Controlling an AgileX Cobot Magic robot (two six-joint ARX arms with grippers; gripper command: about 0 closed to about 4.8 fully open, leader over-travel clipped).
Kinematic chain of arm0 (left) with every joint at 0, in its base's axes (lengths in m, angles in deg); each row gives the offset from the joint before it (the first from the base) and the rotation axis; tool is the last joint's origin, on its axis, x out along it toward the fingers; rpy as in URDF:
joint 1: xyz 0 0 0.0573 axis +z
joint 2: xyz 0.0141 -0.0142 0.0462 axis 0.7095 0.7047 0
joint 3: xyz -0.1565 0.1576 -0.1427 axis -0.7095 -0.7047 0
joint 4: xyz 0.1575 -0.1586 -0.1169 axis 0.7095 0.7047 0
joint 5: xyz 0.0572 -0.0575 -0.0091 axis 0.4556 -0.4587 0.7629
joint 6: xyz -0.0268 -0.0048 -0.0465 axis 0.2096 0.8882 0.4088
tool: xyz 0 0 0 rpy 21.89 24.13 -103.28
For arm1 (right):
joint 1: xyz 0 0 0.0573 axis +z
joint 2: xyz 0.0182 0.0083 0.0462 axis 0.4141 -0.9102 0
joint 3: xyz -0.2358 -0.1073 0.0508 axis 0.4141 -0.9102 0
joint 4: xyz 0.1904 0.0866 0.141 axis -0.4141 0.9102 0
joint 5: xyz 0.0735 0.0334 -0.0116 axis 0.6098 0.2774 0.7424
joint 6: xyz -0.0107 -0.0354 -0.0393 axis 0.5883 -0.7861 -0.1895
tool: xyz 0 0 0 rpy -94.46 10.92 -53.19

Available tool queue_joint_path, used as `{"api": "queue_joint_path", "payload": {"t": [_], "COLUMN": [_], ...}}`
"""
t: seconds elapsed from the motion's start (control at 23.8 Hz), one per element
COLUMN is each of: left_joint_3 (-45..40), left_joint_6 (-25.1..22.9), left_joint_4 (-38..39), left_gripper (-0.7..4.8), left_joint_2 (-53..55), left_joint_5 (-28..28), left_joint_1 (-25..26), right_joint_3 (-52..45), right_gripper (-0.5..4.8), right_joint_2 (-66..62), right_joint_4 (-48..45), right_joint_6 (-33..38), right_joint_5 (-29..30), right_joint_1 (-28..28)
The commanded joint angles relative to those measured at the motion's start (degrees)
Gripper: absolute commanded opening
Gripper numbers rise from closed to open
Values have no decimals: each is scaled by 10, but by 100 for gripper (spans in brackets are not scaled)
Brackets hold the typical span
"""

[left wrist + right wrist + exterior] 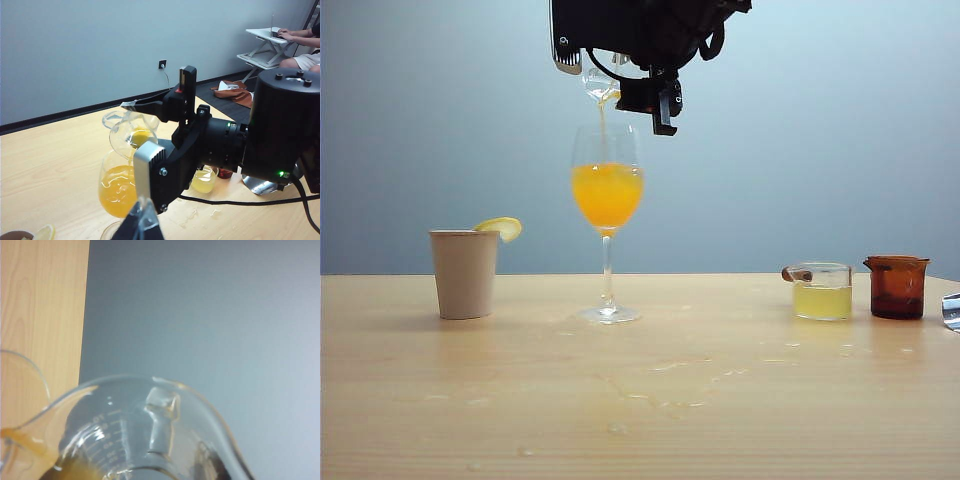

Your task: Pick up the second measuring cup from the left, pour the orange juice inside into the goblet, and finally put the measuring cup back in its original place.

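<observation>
My right gripper (612, 85) hangs high over the table, shut on the small clear measuring cup (599, 84), which is tipped spout-down. A thin stream of orange juice (603, 118) runs from the spout into the goblet (607, 225), whose bowl is about half full of orange. In the left wrist view the cup (131, 134) sits between the right gripper's two fingers above the goblet (117, 187). In the right wrist view the measuring cup (140, 430) fills the foreground, with a little juice (22, 440) at its spout. My left gripper (142, 226) is high and near the goblet, with its tips together and holding nothing.
A beige paper cup (464, 272) with a lemon slice stands left of the goblet. At the right are a clear cup of pale yellow liquid (822, 292) and an amber cup (897, 287). A metal object (952, 311) is at the right edge. Spilled drops (660, 385) wet the table.
</observation>
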Motion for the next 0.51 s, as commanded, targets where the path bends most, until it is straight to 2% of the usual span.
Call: {"api": "queue_joint_path", "payload": {"t": [0.04,0.51], "left_joint_3": [2,2], "left_joint_6": [-2,-2], "left_joint_4": [-3,-3], "left_gripper": [-5,-6], "left_joint_2": [-1,-1], "left_joint_5": [-1,-1], "left_joint_1": [0,0], "right_joint_3": [5,5], "right_gripper": [278,278], "right_joint_2": [2,2], "right_joint_4": [-17,-17], "right_joint_6": [-4,-35], "right_joint_5": [1,-1], "right_joint_1": [1,1]}}
